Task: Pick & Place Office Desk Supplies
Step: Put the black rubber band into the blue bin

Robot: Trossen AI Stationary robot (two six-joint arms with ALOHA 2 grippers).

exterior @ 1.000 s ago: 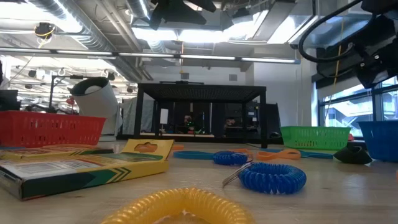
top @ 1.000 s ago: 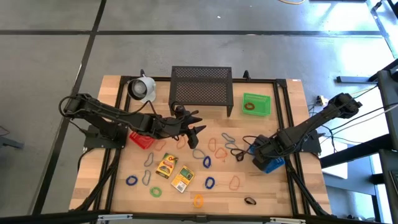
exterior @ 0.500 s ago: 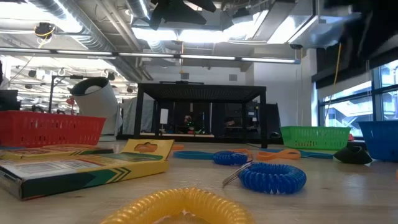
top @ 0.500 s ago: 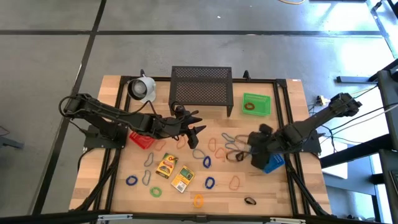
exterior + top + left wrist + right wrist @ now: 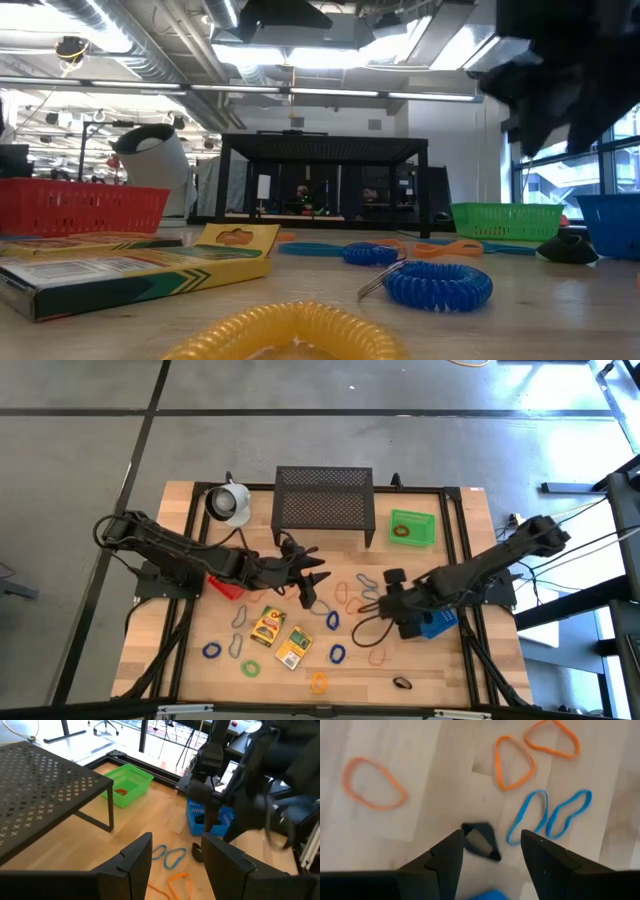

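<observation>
Right end effector (image 5: 487, 851) is hanging over the right-centre of the wooden worktop (image 5: 450, 670), jaws apart with nothing between them, lined up over a small dark triangular clip (image 5: 480, 841) just left of the blue plastic bin (image 5: 437, 622). A pair of thin blue rubber loops (image 5: 550, 817) lies just beside the clip, with thin orange rubber loops (image 5: 513, 761) a little further off, so the risk I see is a closing pinch snagging a blue loop along with the clip, or nudging the clip sideways because it lies so flat. Left end effector (image 5: 307, 588) sits mid-worktop, near side of the black perforated metal shelf (image 5: 323, 500), jaws also spread and empty, over the loops left of centre. The two arms are pointing at each other across the same loop cluster; if both go down together they could clip each other or drag loops about. The rest of the supplies are scattered on the near half: two yellow printed packets (image 5: 280, 637), more blue, green and orange loops, one dark bit near the front edge. The green plastic bin (image 5: 413, 528) at far right already has a loop in it.
</observation>
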